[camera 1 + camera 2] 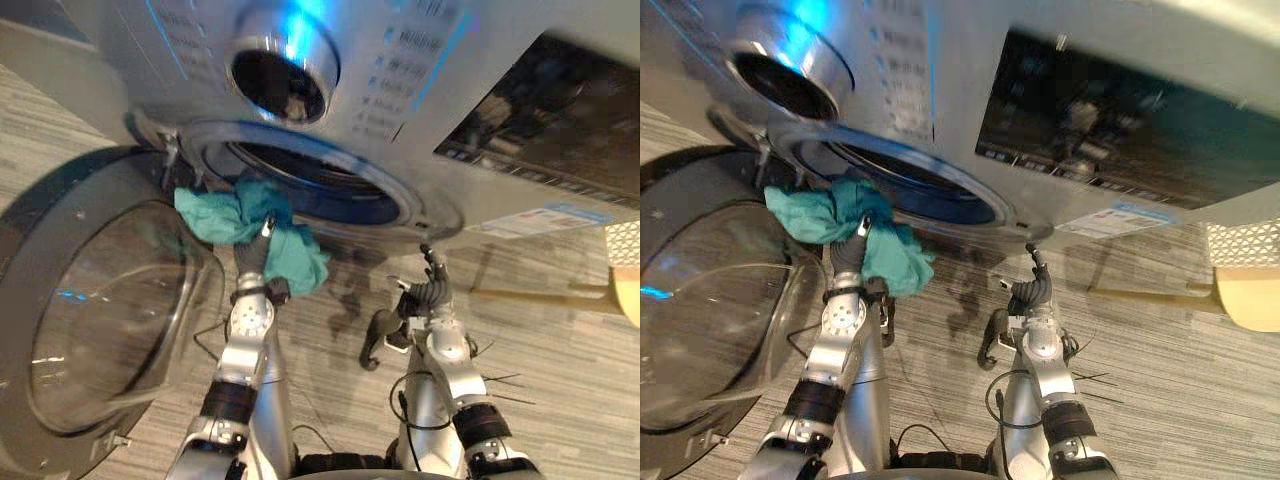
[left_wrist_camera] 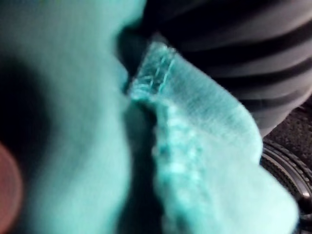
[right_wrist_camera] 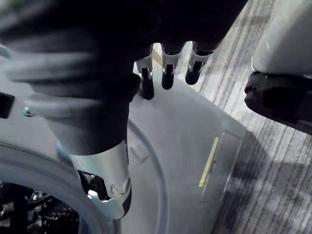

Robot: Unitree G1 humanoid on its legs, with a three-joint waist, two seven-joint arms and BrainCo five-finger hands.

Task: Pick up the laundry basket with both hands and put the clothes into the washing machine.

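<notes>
Cloth (image 1: 212, 215) drapes the port's (image 1: 340, 192) eight o'clock rim; left hand (image 1: 252, 262), closed on it, should shove it toward two o'clock, well past that rim; right hand (image 1: 430, 290) hangs slack, empty.

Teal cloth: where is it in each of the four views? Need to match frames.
Left eye view: teal cloth left of centre, at the left end of the door opening's rim, just above the left hand.
Right eye view: same spot, further left.
Left wrist view: very close, hemmed edge mid-picture.
Right wrist view: right hand before the washing machine's front.
Shared landmark: the door opening's rim.
</notes>
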